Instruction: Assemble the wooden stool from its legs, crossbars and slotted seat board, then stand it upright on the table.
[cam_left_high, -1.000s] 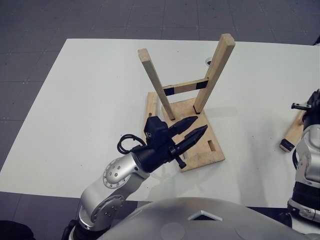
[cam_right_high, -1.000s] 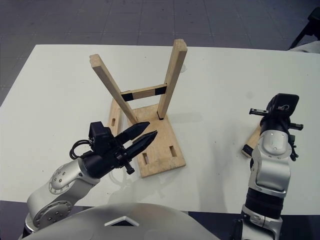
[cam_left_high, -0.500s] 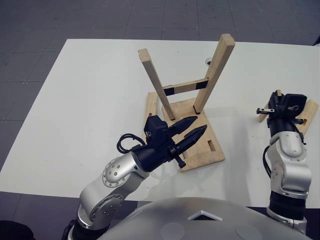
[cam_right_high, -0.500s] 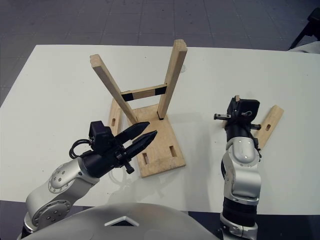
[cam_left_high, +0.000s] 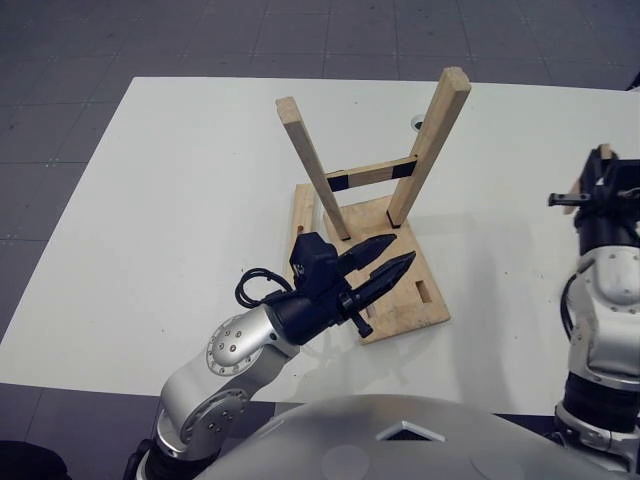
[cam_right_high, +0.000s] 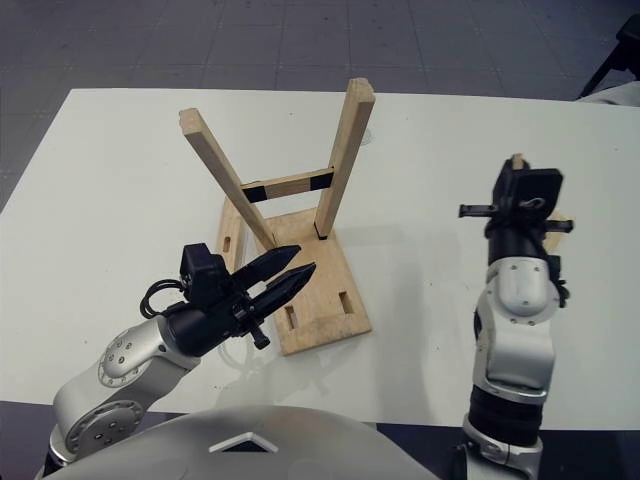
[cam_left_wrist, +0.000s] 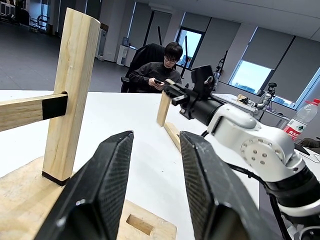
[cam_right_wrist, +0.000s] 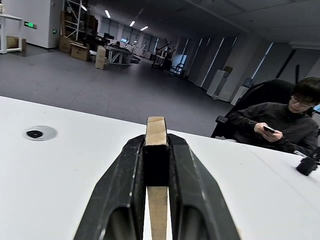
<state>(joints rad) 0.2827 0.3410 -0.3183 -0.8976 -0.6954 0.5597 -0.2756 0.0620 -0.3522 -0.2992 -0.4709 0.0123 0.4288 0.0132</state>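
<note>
The right pincer (cam_right_wrist: 156, 142) is clamped shut on a loose crossbar (cam_right_wrist: 156, 127). The seat board (cam_left_high: 405, 305) lies on the counter (cam_left_high: 180, 180), well to this pincer's left and under the empty, gaping left pincer (cam_left_high: 403, 249). Best to pin the board, then fit the crossbar squarely into a loose leg's slot.

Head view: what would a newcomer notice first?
Two legs joined by a crossbar stand up from the seat board lying flat on the table. The left end effector hovers open over the board's near end; the right end effector, far right, is shut on a wooden piece.
</note>
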